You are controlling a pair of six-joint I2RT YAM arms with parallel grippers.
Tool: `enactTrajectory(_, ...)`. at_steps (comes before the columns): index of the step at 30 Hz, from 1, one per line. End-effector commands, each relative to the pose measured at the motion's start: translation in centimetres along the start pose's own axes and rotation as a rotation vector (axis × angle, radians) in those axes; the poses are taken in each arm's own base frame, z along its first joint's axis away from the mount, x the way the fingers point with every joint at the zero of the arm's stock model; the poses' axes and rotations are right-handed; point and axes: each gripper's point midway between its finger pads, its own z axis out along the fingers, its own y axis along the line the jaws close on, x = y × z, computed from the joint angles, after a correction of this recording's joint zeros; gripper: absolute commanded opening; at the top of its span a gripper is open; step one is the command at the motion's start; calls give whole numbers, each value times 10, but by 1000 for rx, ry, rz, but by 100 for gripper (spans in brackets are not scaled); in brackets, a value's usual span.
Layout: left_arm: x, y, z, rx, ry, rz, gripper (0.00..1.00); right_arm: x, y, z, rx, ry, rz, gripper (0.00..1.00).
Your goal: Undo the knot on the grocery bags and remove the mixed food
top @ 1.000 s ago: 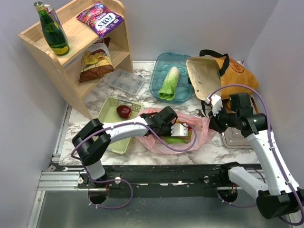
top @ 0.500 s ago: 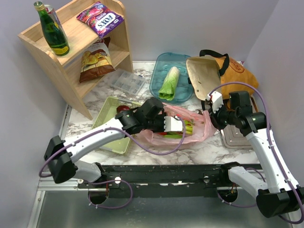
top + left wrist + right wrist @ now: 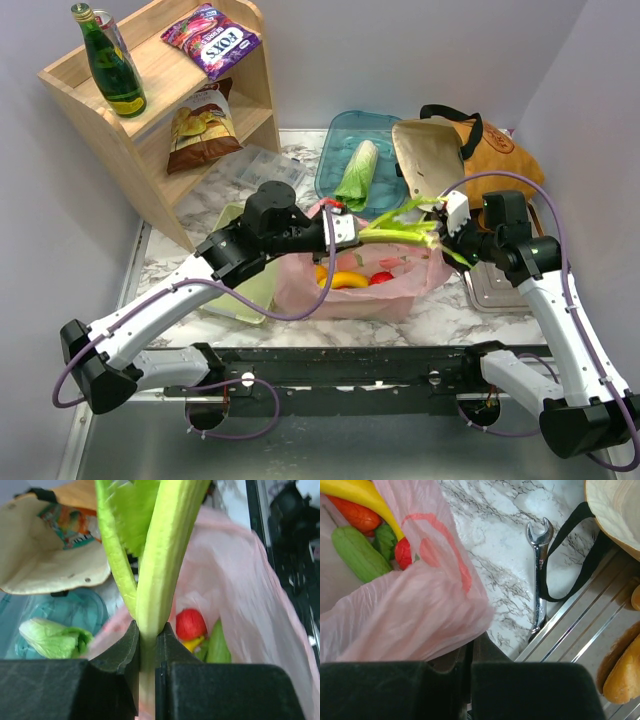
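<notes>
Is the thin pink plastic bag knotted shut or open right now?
Open: the mouth of the thin pink plastic bag gapes, exposing a yellow banana and round red fruit inside.

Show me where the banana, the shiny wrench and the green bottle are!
banana [image 3: 348, 280]: top external view, middle of its yellow curve.
wrench [image 3: 538, 565]: right wrist view, on its silver shaft.
green bottle [image 3: 112, 70]: top external view, on its dark green body.

My fingers [image 3: 112, 657] matt plastic; stalk [image 3: 167, 555] smooth, waxy; pink bag [image 3: 410, 615] thin glossy plastic; tote [image 3: 500, 160] matt cloth; wrench [image 3: 538, 580] shiny metal; shelf [image 3: 110, 140] wood.
</notes>
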Motion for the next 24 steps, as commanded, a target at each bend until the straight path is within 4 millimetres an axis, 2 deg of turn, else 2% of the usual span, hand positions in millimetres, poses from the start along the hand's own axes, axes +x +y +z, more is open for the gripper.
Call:
enactTrajectory(1,-75,24,-1,-62,-239,-22,0,-14,-6,-2,24,-49,-4,1)
enactTrajectory(4,-108,37,0,-86,-337,-83,0,-25,-9,-5,30,-77,-5,1)
enactTrajectory(8,-147,69,-2,-175,-420,-188,0,-38,-18,-10,69,-108,-21,1)
enactTrajectory(12,-195,121,-15,-332,-528,-266,0,-37,-23,-12,100,-105,-37,0)
enactTrajectory(14,-203,155,-14,-435,-529,-327,0,-33,-22,-13,106,-95,-48,1)
enactTrajectory(16,-198,190,-7,-526,-502,-414,0,-32,-18,-17,93,-100,-59,1)
enactTrajectory(18,-184,214,13,-540,-458,-479,0,-34,-14,-21,81,-113,-60,1)
enactTrajectory(21,-140,243,52,-568,-381,-631,0,-29,-14,-24,96,-98,-47,1)
enactTrajectory(24,-98,251,84,-539,-314,-716,0,-21,-14,-27,115,-76,-31,1)
